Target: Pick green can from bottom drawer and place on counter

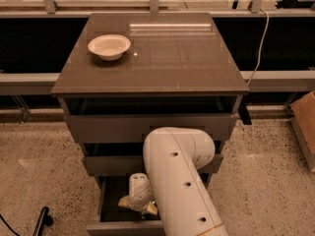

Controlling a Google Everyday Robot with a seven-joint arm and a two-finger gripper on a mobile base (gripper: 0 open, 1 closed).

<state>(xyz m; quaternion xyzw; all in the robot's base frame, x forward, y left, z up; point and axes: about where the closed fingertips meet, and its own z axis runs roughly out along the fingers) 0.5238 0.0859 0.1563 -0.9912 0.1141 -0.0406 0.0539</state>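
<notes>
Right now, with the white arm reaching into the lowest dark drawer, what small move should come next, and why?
Probably ease the gripper slightly deeper into the shallow dark bottom drawer: it sits inside the open drawer, part of the green can shows there, and the glossy brown counter holds a white bowl, no can.

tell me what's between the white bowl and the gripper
Camera view: the counter, then the two upper drawers; the gripper sits inside the open bottom drawer.

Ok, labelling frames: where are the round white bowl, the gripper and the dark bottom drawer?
Round white bowl (109, 45): camera view, its hollow.
Dark bottom drawer (117, 227): camera view, front rim.
Gripper (139, 206): camera view, its tip, inside that drawer.
</notes>
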